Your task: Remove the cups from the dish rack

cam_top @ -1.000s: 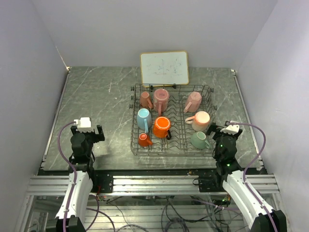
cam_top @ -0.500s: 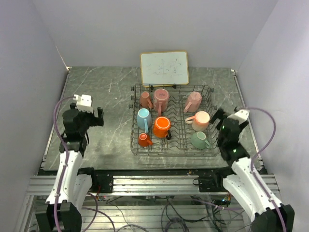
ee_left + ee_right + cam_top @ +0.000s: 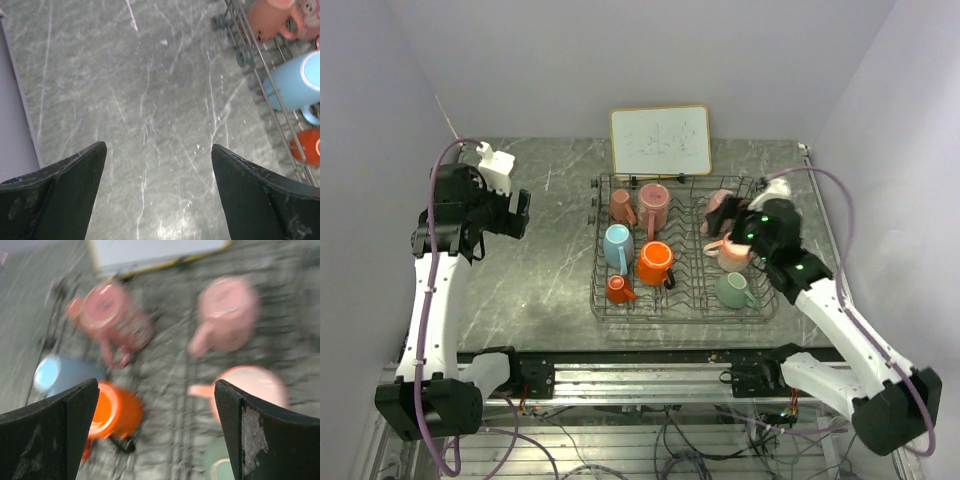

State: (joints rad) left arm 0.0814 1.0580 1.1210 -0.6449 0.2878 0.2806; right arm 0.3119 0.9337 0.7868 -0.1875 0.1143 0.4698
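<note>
Right end effector point(image 3: 156, 382) spread wide above pink cups point(image 3: 227, 310) in dish rack point(image 3: 682, 310), centre-right. Left end effector point(image 3: 157, 147) spread over surface point(image 3: 550, 270), left.

This looked like a robotics lab test cell. Plain pale walls point(image 3: 620, 50) boxed in a grey marbled tabletop point(image 3: 540, 260) mounted on an aluminium rail frame point(image 3: 640, 380). Loose cables point(image 3: 670, 440) hung beneath, and a small whiteboard point(image 3: 660, 140) was propped at the back.
</note>
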